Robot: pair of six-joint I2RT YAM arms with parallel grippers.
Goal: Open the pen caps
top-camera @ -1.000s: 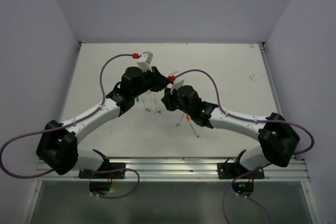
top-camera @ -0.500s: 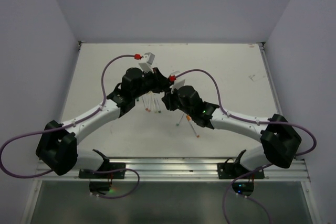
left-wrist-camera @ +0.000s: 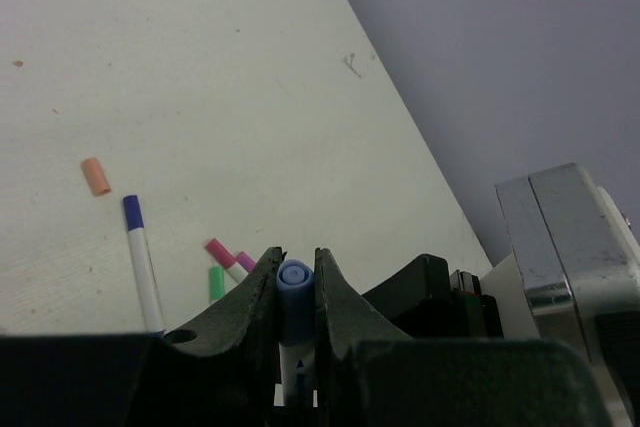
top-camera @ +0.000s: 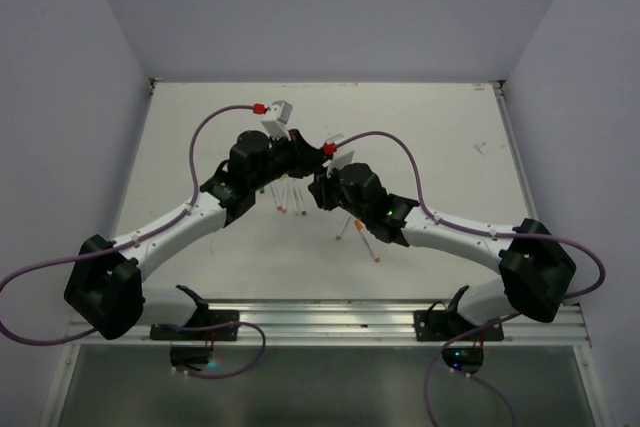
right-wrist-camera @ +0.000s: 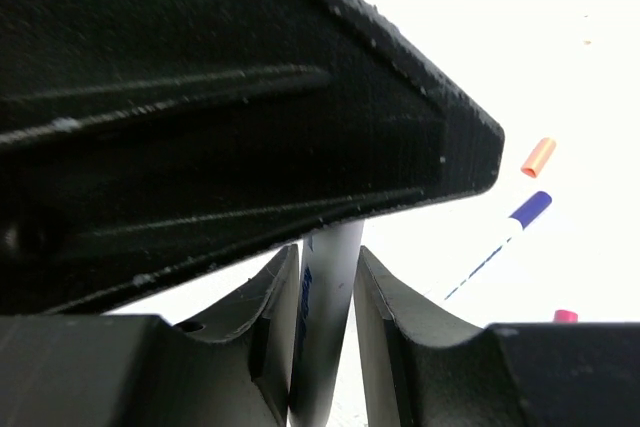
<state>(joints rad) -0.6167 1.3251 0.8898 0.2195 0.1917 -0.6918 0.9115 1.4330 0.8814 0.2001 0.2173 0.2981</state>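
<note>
My left gripper (left-wrist-camera: 296, 262) is shut on the blue pen cap (left-wrist-camera: 295, 282), with a white pen barrel running down behind it between the fingers. My right gripper (right-wrist-camera: 328, 257) is open around that white barrel (right-wrist-camera: 325, 327). The barrel lies against the left finger, and a slit of light shows at the right finger. In the top view the left gripper (top-camera: 298, 159) and right gripper (top-camera: 318, 185) meet tip to tip above the table's middle. Loose on the table lie an orange cap (left-wrist-camera: 95, 176) and a green cap (left-wrist-camera: 216, 282).
A white pen with a blue tip (left-wrist-camera: 143, 272) lies on the table beside pink (left-wrist-camera: 218, 250) and purple (left-wrist-camera: 246, 262) pieces. More pens (top-camera: 365, 237) lie scattered under and in front of the right arm. Grey walls close in the table on three sides.
The left arm's shoulder and elbow have shifted a little down and to the left. Both grippers stay together at the same spot.
</note>
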